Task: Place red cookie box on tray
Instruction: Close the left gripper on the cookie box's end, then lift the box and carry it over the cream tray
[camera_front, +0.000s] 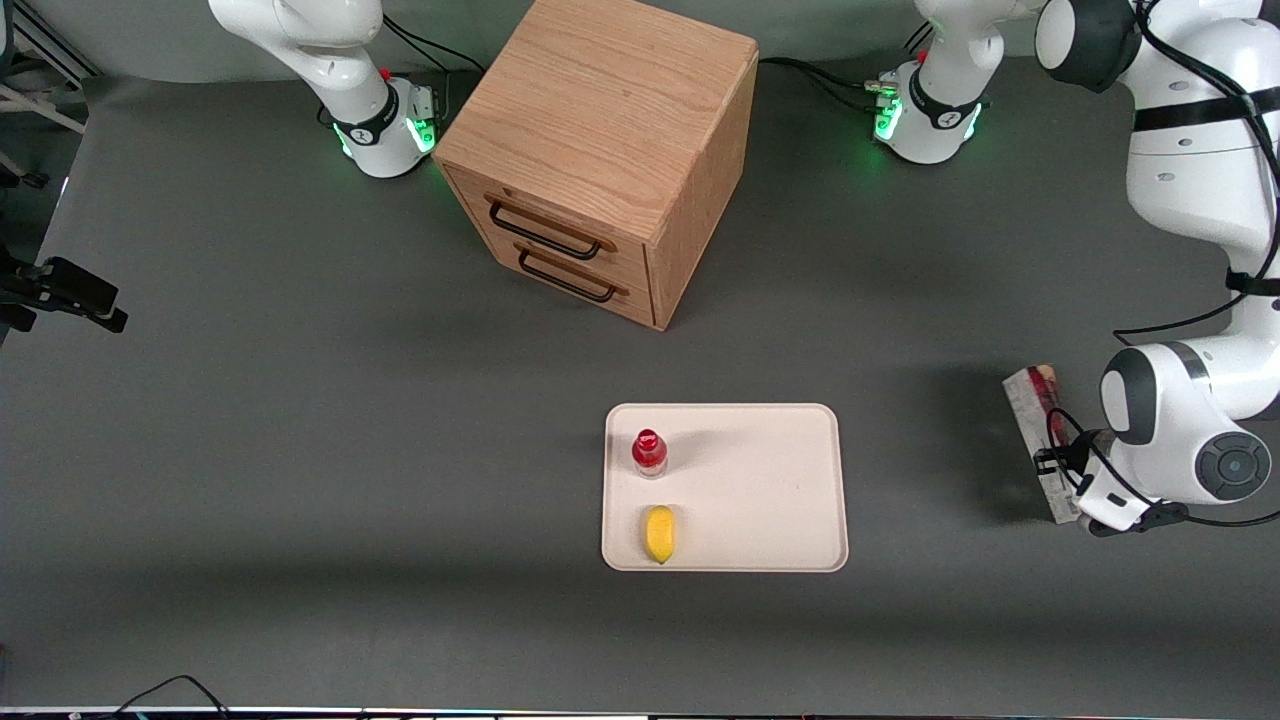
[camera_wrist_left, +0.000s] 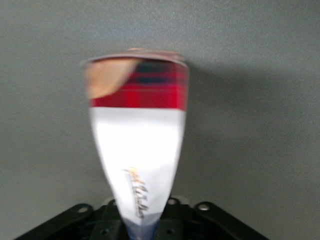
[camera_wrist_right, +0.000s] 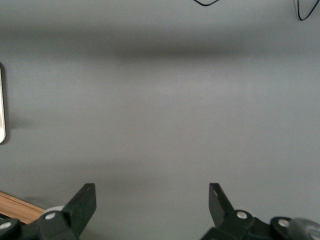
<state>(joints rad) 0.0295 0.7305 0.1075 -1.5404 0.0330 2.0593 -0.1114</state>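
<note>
Front view, gripper (camera_front: 1062, 470) clamped on red cookie box (camera_front: 1035, 420) (half-hidden by arm), apart from tray (camera_front: 780, 480).

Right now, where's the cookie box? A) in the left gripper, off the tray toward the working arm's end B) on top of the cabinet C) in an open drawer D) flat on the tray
A: the cookie box sits in the gripper, off the tray toward the working arm's end of the table; the wrist view shows the box running out from the gripper.
</note>
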